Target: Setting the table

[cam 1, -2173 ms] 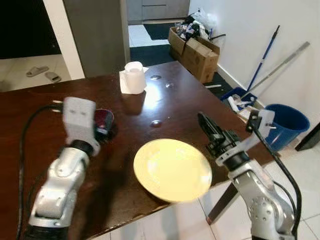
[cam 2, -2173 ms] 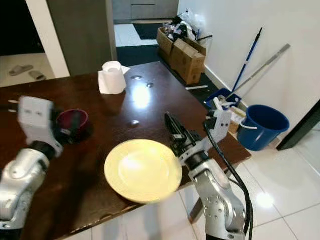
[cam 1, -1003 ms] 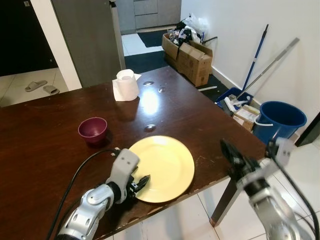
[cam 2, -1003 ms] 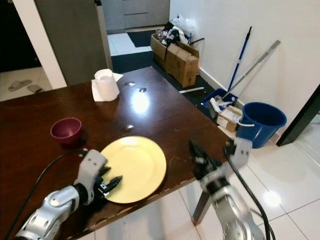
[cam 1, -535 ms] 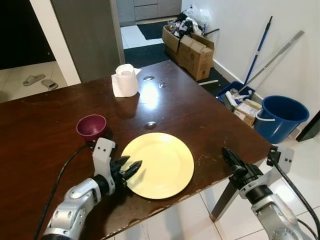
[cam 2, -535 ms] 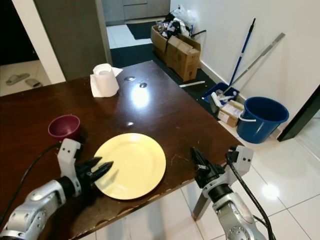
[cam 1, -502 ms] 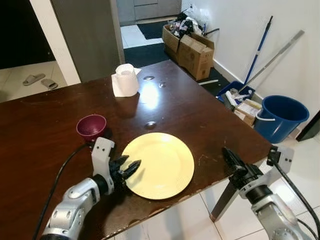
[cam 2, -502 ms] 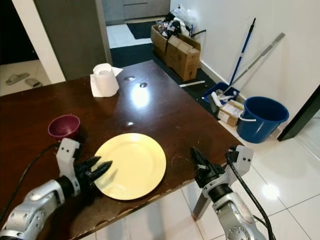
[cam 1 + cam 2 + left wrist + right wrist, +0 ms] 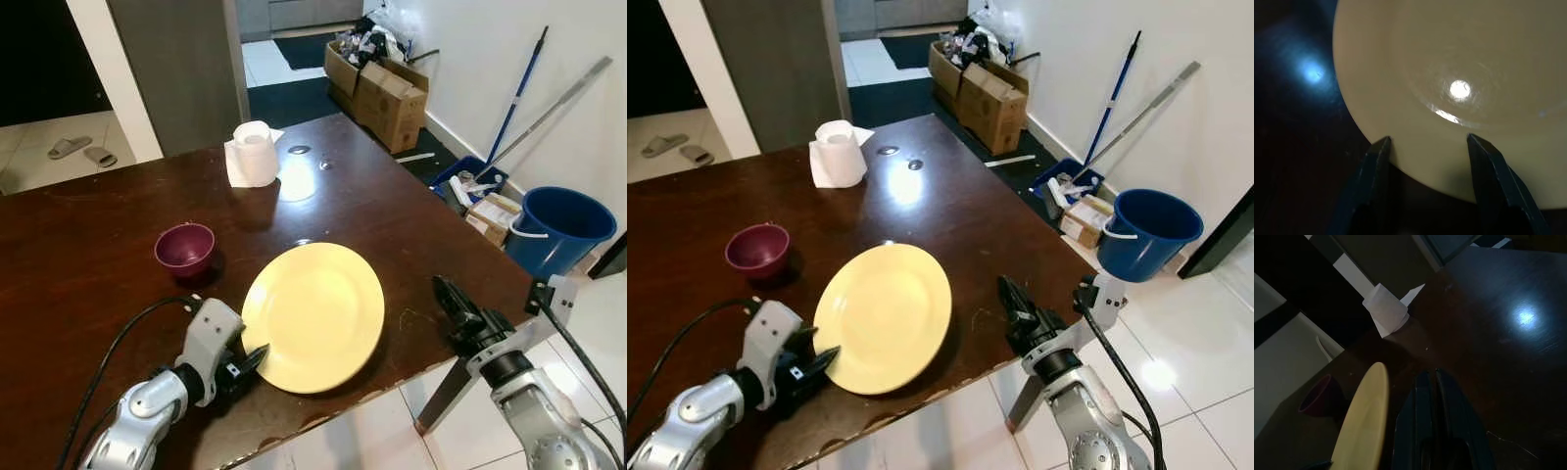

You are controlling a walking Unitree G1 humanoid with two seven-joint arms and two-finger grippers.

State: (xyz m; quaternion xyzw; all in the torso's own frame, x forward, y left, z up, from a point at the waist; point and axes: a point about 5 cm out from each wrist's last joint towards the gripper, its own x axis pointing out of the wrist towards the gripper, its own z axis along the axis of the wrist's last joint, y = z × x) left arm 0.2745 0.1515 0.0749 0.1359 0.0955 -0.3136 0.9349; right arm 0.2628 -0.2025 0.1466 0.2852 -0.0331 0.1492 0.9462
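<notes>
The left gripper (image 9: 257,357) had its fingers spread open astride the yellow plate's (image 9: 313,313) near rim on the bench (image 9: 88,225), so closing squarely seemed wise, while the right gripper (image 9: 1011,299) hung shut.

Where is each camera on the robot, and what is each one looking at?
Left eye view: on the head, looking down at the table; both arms show.
Right eye view: beside it, same scene.
Left wrist view: on the left arm, looking along its open left tool at the yellow plate.
Right wrist view: on the right arm, looking along its shut right tool across the table.
All four share the plate.
</notes>
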